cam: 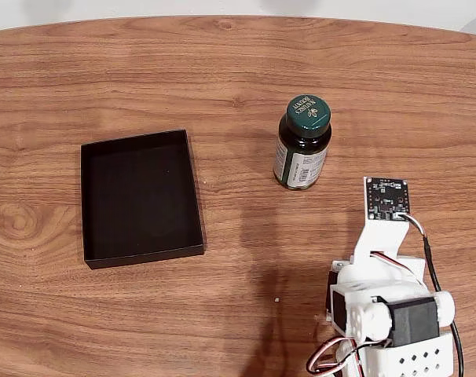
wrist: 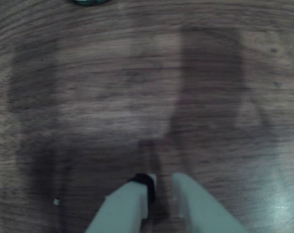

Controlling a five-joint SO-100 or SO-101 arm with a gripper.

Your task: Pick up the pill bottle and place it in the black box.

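- The small dark-green glass-like pill bottle [cam: 302, 149] stood upright on the brown wood-grain worktop [cam: 238, 71] in the fixed view, long axis vertical, round dark-green cap up and leaning slightly toward the top of the picture because of the camera angle.
- Cap carried pale print in a few short lines; the letters were too small to read. The white-and-green paper label wrapped the body and faced the lower part of the view; its fine print was also illegible.
- The shallow rectangular matte black box [cam: 140, 196] lay flat on the worktop to the left of the bottle in the fixed view, well apart from it, long side running roughly top to bottom, with nothing inside.
- The white plastic arm sat folded at the lower right of the fixed view, below and to the right of the bottle, not touching it; a small black circuit board topped the wrist, and red, white and black wires looped by the base.
- In the wrist view the hand [wrist: 160, 182] pointed at bare wood; its two pale fingers were only narrowly parted and gripped nothing.
- A sliver of the bottle's green cap [wrist: 89, 2] showed at the top edge of the blurred wrist view, far from the fingertips.
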